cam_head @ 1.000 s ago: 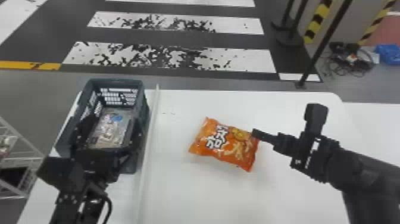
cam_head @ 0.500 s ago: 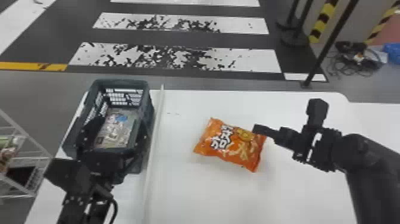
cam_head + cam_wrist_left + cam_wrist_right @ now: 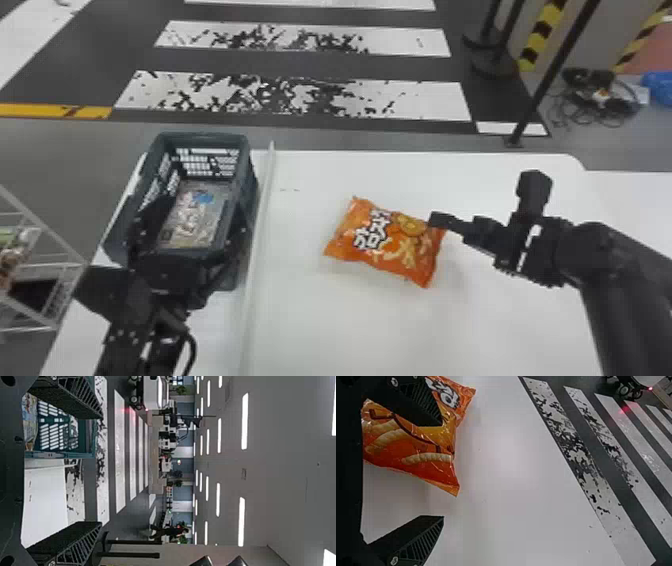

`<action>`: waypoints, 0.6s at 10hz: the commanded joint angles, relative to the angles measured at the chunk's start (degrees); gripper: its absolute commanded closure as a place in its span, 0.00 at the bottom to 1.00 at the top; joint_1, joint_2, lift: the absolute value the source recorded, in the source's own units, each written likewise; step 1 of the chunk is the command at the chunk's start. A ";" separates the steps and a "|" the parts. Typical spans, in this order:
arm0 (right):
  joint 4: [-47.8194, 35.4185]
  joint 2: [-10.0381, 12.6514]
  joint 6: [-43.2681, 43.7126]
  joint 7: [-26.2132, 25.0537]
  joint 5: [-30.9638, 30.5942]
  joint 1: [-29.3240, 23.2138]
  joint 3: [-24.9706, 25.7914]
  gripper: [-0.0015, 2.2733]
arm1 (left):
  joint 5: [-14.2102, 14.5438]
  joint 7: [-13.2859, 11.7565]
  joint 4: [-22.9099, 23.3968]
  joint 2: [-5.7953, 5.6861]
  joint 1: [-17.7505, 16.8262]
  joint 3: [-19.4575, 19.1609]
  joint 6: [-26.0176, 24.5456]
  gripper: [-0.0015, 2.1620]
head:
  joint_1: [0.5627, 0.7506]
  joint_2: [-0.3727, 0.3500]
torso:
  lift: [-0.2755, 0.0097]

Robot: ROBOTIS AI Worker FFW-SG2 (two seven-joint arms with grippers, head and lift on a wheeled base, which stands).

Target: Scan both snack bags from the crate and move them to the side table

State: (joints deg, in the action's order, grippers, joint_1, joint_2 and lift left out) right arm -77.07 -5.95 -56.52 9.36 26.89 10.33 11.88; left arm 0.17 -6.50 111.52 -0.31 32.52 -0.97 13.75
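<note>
Orange snack bag (image 3: 385, 250): laid on the white tabletop (image 3: 350, 330), printed face up, set slightly askew, held by neither hand.
Bag and right hand (image 3: 485, 197): the bag is placed just to the left of that hand; its right end is partly covered by the nearer finger in the head view.
Right fingers (image 3: 421, 540): spread wide, nothing gripped; in the wrist view part of the bag is seen in line with the gap. Whether the bag is touched by the nearer finger cannot be told.
Left hand (image 3: 200, 215): held at the near end of the crate (image 3: 252, 177), well apart from the orange bag; its fingers are parted, with nothing gripped.
Crate contents: a silvery packet (image 3: 192, 215) with a blue patch is laid flat inside, partly hidden by the left hand.
Ridge (image 3: 257, 225): a pale strip is run along the tabletop between crate and orange bag.
Rack (image 3: 37, 265): white-framed, seen to the left of the tabletop.
Floor (image 3: 310, 135): marked beyond with white stripes.
</note>
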 commanded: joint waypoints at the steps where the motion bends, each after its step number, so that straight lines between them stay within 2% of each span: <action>1: 2.36 -0.20 0.48 0.84 0.26 0.75 0.52 0.04 | 0.00 -0.01 -0.08 -0.04 0.00 0.00 0.00 0.02 | 0.70 0.48 | 0.86; 6: 8.08 -0.20 0.31 3.12 3.60 3.21 1.31 0.04 | 0.00 0.08 -0.08 0.05 0.18 0.00 0.00 0.02 | 0.70 0.50 | 0.86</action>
State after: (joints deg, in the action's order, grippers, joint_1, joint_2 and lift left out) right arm -69.63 -6.15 -56.22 12.55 30.15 13.14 13.11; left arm 0.16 -6.42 111.44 -0.27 32.68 -0.93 13.75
